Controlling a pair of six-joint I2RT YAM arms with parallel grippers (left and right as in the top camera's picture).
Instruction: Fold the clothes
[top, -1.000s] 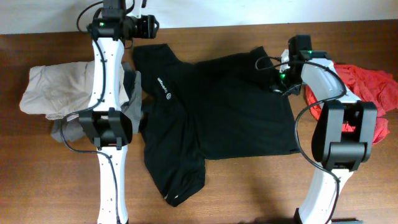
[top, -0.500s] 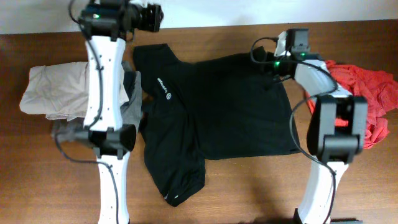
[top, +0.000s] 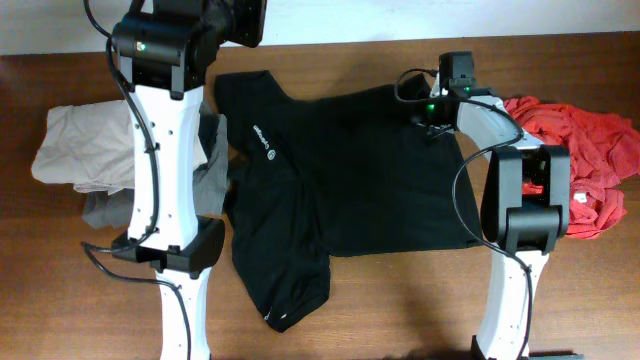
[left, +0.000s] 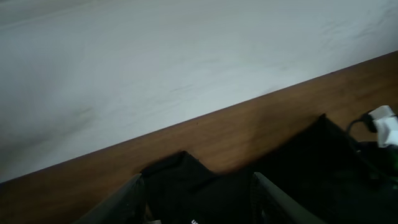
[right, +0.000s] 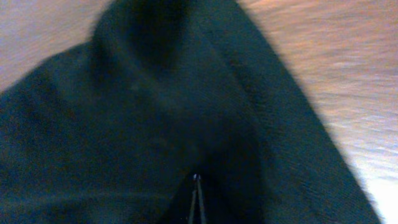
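The clothes, a black short-sleeved shirt (top: 350, 170) with a small white chest logo (top: 262, 140), lie spread over the middle of the table. My right gripper (top: 428, 104) is at the shirt's upper right corner. In the right wrist view its jaws (right: 196, 199) are pressed together into a thin line, with black fabric (right: 155, 112) bunched into a ridge around the tips. My left gripper (top: 245, 20) is raised high over the far edge near the shirt's upper left sleeve. It stands open (left: 199, 205) with nothing between its fingers (left: 130, 199), and the shirt (left: 211, 193) lies well below.
A beige garment (top: 85, 145) and a grey one (top: 205, 175) lie left of the shirt, partly under the left arm. A red-orange garment (top: 585, 140) lies at the right, behind the right arm. A white wall (left: 186, 62) runs along the table's far edge (left: 249, 121).
My left arm has lifted higher over the far edge. The right gripper has slid up and left along the shirt's upper right corner and closed fully.
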